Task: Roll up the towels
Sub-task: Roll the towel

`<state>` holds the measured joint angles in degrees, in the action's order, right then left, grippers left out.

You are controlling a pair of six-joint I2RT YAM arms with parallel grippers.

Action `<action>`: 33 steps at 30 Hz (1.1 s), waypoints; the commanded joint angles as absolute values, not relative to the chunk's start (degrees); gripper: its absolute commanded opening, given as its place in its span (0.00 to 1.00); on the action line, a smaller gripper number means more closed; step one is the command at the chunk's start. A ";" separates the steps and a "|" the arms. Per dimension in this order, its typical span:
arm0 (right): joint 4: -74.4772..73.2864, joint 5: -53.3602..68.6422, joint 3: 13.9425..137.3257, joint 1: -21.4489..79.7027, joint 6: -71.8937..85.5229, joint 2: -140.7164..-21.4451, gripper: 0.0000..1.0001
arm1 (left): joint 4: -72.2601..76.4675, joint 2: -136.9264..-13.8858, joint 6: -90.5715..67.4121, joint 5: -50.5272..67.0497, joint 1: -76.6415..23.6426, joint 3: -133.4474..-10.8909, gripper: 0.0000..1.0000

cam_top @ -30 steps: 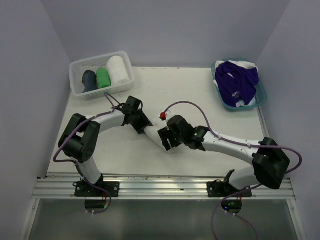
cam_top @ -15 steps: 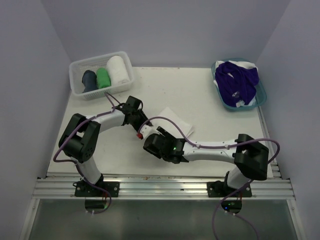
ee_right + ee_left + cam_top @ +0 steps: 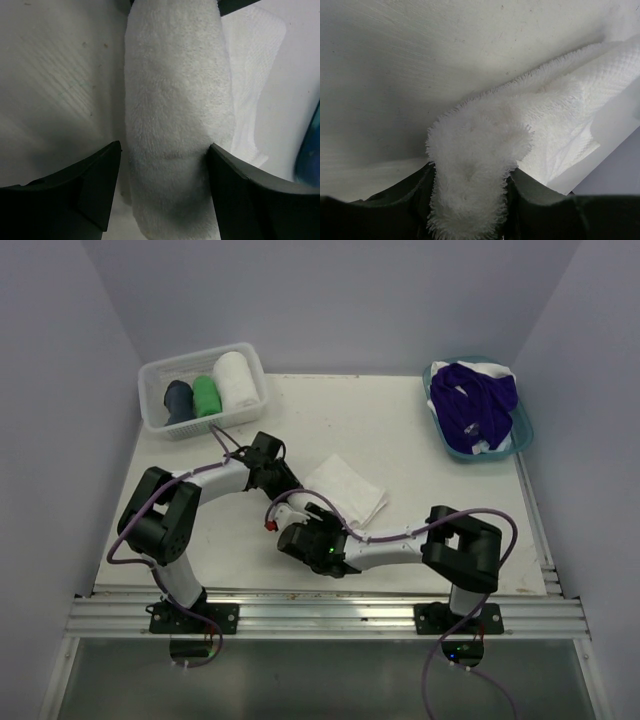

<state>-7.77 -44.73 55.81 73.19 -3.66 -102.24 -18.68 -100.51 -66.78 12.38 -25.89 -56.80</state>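
Rolling white towel (image 3: 345,492) mid-worktop: left gripper (image 3: 470,200) clamps its edge; right gripper (image 3: 162,195) straddles the roll, seemingly unclamped; keep tension even.

towel (image 3: 345,490) sits mid-table (image 3: 400,430), left gripper (image 3: 283,480) on its 9 o'clock end, right gripper (image 3: 300,537) at its 7. basket (image 3: 160,375) with three rolls (image 3: 206,392) at 10 o'clock, tub (image 3: 522,430) of towels at 2.
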 commanded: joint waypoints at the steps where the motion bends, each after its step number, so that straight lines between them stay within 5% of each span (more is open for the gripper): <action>1: -4.75 -44.74 55.37 70.59 -0.97 -103.97 0.70 | -21.80 -101.51 -64.51 10.72 -25.84 -55.99 0.43; 8: -6.95 -26.94 55.11 63.64 7.10 -100.39 0.38 | -21.01 -99.67 -63.81 11.16 -25.84 -54.93 0.54; 14: -7.29 -15.14 53.35 58.81 12.47 -95.90 0.16 | -21.53 -95.29 -62.32 10.46 -25.66 -55.11 0.81; 20: -5.81 -2.21 50.45 52.22 20.82 -91.77 0.14 | -21.54 -92.03 -61.44 10.19 -25.58 -55.02 0.94; 33: 3.59 24.93 43.77 40.44 33.04 -94.83 0.13 | -16.97 -92.73 -61.17 13.18 -25.66 -53.00 1.00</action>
<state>3.27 15.18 46.15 42.59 26.83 -91.26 -17.69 -93.97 -63.26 11.55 -25.54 -54.08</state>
